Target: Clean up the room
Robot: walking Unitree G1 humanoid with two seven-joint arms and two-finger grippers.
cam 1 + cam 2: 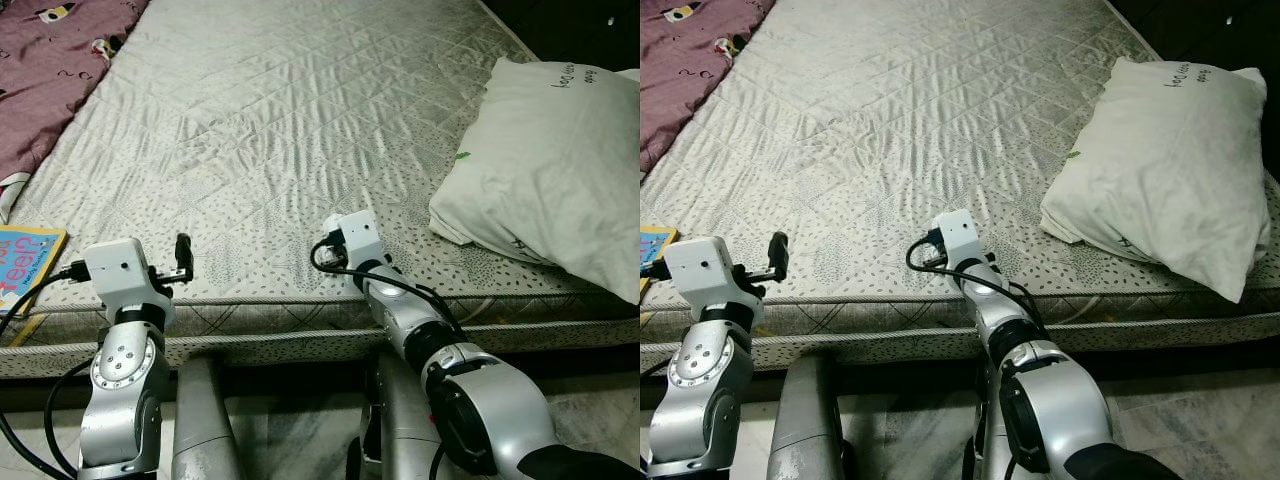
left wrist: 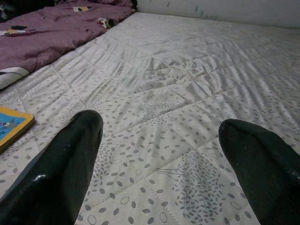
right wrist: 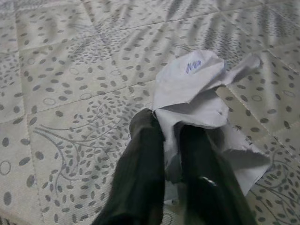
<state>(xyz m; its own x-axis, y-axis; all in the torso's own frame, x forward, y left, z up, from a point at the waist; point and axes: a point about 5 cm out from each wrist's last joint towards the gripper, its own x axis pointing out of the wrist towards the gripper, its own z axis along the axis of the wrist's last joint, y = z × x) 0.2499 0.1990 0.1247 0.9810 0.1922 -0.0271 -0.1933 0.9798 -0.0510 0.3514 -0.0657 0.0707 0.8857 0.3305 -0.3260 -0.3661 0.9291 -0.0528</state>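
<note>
A crumpled white paper (image 3: 192,79) with a small blue mark lies on the patterned mattress (image 1: 300,120). My right gripper (image 3: 169,133) is shut on its near edge, with paper pinched between the two black fingers. In the eye views the right wrist (image 1: 355,240) rests over the mattress's front edge, near the middle. My left gripper (image 2: 159,126) is open with nothing between its fingers, and hovers low over the mattress at the front left. One of its fingers (image 1: 183,255) is visible beside the left wrist.
A white pillow (image 1: 550,160) lies at the mattress's right side. A purple blanket (image 1: 50,70) covers the far left. A colourful book (image 1: 25,265) sits at the front left corner, close to my left arm. The floor is below the bed's front edge.
</note>
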